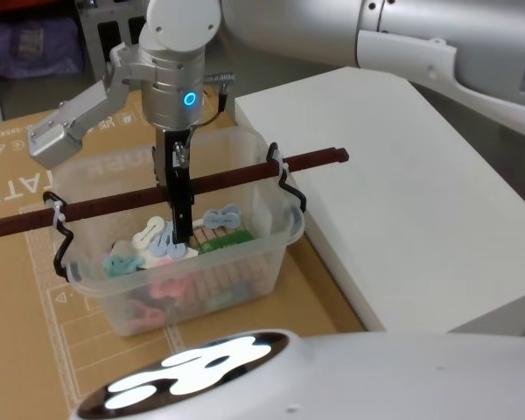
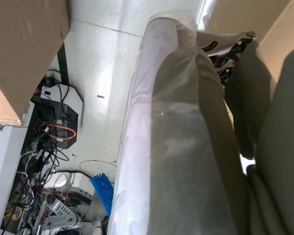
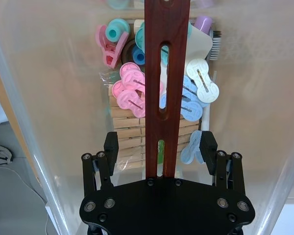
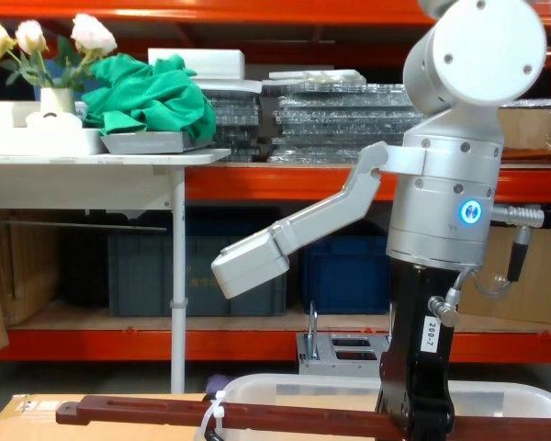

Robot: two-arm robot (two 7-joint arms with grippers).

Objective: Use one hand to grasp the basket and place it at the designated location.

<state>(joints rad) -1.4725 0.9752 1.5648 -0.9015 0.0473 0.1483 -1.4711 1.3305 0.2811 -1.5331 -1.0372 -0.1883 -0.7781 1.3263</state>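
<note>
- The basket [image 1: 238, 273], a large white translucent plastic tub with a rounded rim, stands on a brown cardboard sheet [image 1: 17, 297], just beside a white flat-topped block [image 1: 402, 192] on its right.
- A long dark reddish-brown slotted bar handle [image 1: 96, 207] lies across the tub and is tied near each end with a white zip tie [image 1: 59, 213].
- The right gripper [image 1: 182, 232], black under a silver-white wrist with a blue glowing ring, hangs straight down over the middle part of the bar.
- In the right wrist view its fingers [image 3: 111, 147] stand apart, one on each side of the bar, with a gap on both sides; it has hold of nothing.
- We judge the step in hand is to close on the bar.
- We would close the pads evenly on the two narrow edges, so that the bar does not twist.
- We would keep the grasp midway between the ties, so that the tub hangs level and the pastel plastic pegs [image 3: 130, 90] and wooden pegs [image 3: 125, 129] inside do not slide.
- The lift should be slow and vertical, because the handle is fixed only by ties and the tub may swing.
- We cannot tell where the designated location is.
- Behind, an orange shelf rack [image 4: 285, 179] carries dark blue crates [image 4: 340, 266], and a white table [image 4: 73, 165] bears a green cloth [image 4: 156, 96].
</note>
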